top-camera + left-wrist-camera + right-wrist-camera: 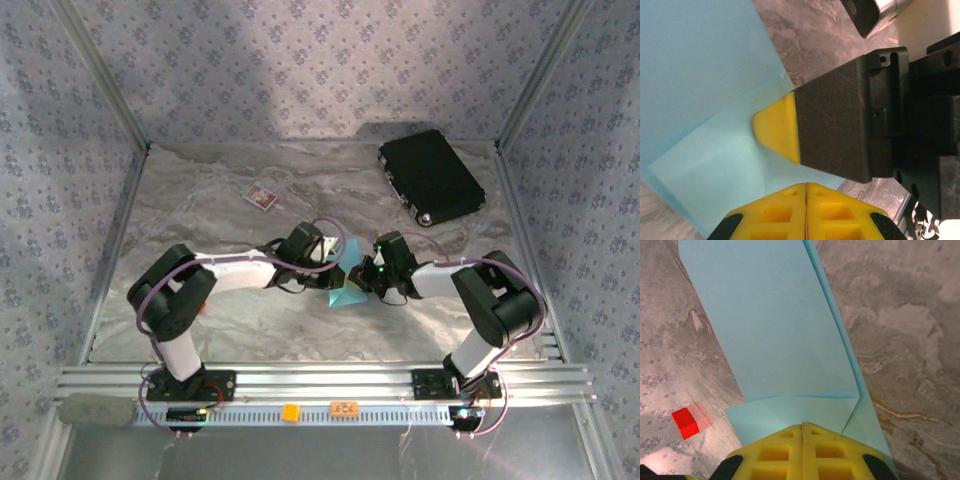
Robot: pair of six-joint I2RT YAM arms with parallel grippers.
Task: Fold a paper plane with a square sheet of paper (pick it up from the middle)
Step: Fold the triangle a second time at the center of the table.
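Note:
The light-blue sheet of paper [349, 291] lies partly folded on the marble table between my two grippers. In the left wrist view the paper [705, 75] shows overlapping layers, and my left gripper [806, 185] is shut with its tips over the paper's near edge. My right gripper [758, 125] rests its shut yellow tip on the paper from the right. In the right wrist view the paper [775, 325] stretches away as a long folded strip with a creased flap beside my right gripper [802, 425]. Whether either one pinches the paper is hidden. From above, the left gripper [337, 263] and right gripper [371, 273] nearly touch.
A black rectangular case [430, 177] lies at the back right. A small dark card [261, 197] with a pale border sits at the back left of centre. A small red block [685, 422] lies on the table left of the paper. Aluminium rails [320, 384] run along the near edge.

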